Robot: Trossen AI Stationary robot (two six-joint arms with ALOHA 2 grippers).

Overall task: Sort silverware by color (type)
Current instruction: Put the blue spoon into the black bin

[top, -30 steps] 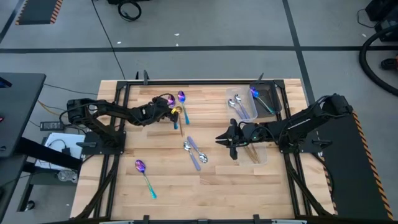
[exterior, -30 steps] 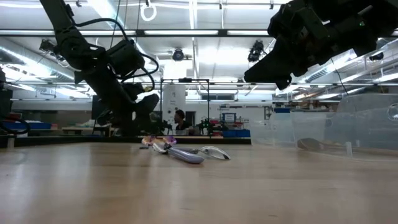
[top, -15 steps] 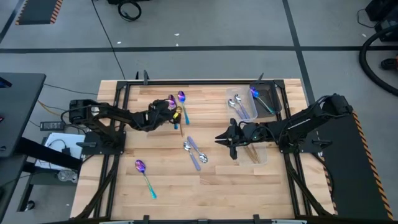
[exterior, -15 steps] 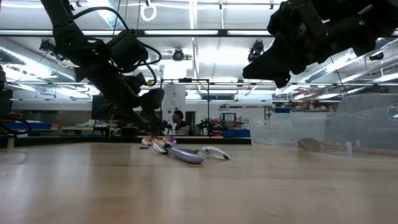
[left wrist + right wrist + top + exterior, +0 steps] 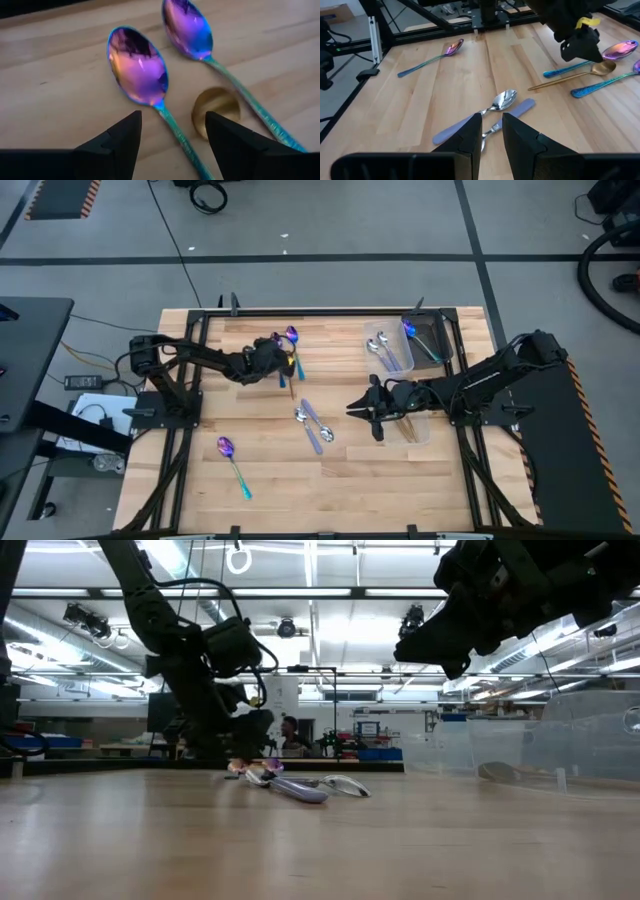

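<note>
With the left pincer [image 5: 172,137] spread over the iridescent spoon [image 5: 138,67], take its thin, stiff, probably slippery handle crosswise.

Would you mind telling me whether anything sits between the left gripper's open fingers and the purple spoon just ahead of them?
Nothing visible does. The left gripper is open, with the purple spoon directly ahead; a gold spoon lies just beside its handle.

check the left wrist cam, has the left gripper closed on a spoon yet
No, the left gripper is open, its fingers either side of the handle of a purple spoon lying flat on the wood.
</note>
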